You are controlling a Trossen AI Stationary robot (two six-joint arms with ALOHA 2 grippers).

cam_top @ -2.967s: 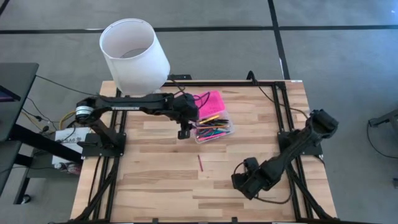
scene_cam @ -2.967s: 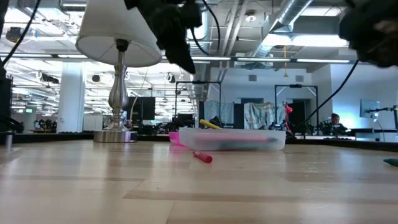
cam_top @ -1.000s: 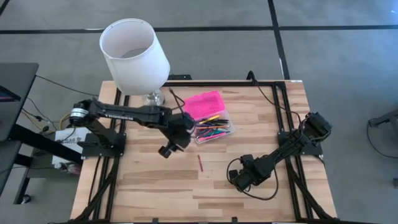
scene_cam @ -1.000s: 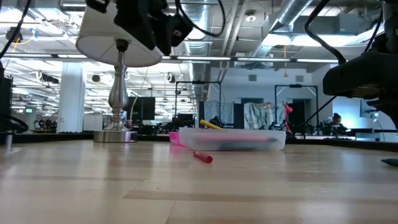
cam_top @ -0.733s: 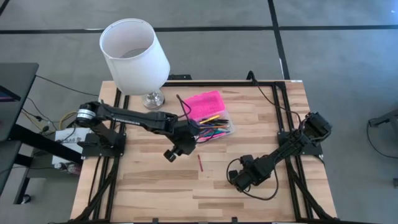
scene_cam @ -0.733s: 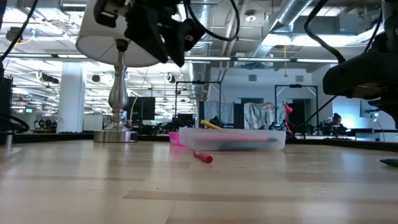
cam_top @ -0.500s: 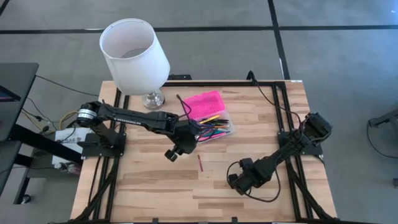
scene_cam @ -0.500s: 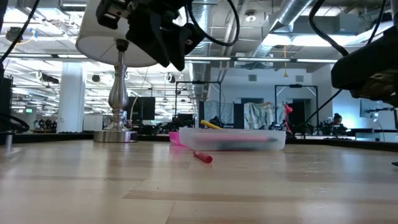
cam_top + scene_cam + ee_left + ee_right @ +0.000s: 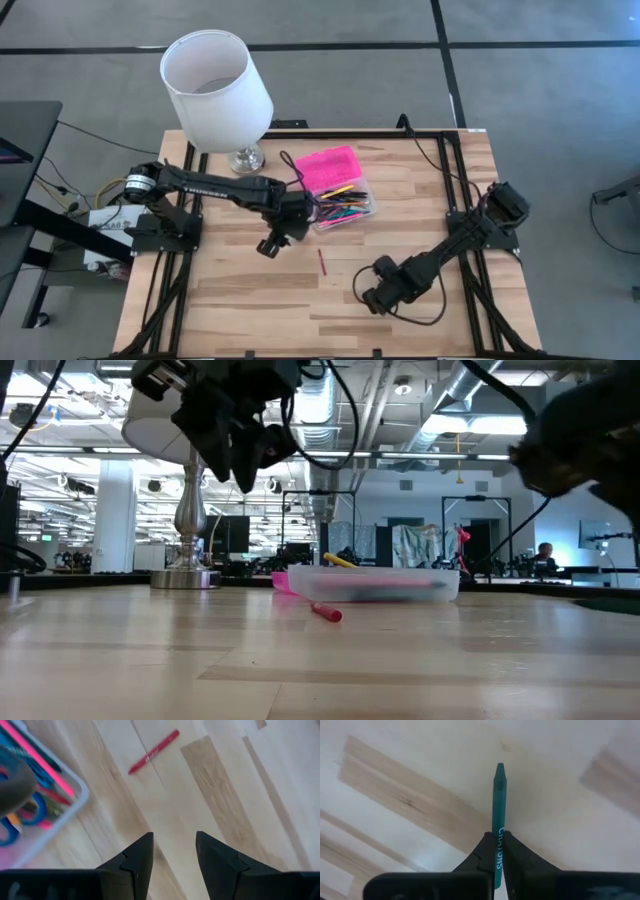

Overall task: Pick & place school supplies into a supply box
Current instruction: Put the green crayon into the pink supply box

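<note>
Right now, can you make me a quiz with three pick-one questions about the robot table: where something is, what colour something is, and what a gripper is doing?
1. Where does the thin red pen lie?
A. On the bare wooden table, apart from the clear plastic box
B. Inside the clear plastic box
C. Under the white lampshade

2. What colour is the crayon that the right gripper holds?
A. Yellow
B. Teal green
C. Pink

3. How is the left gripper?
A. Shut on the red pen
B. Shut on a pair of scissors
C. Open and holding nothing

Answers:
1. A, the high view shows it alone on the wood, nearer the front than the clear plastic box.
2. B, the right wrist view shows a teal green stick pinched between the fingers.
3. C, the left wrist view shows bare wood between its spread fingers.
</note>
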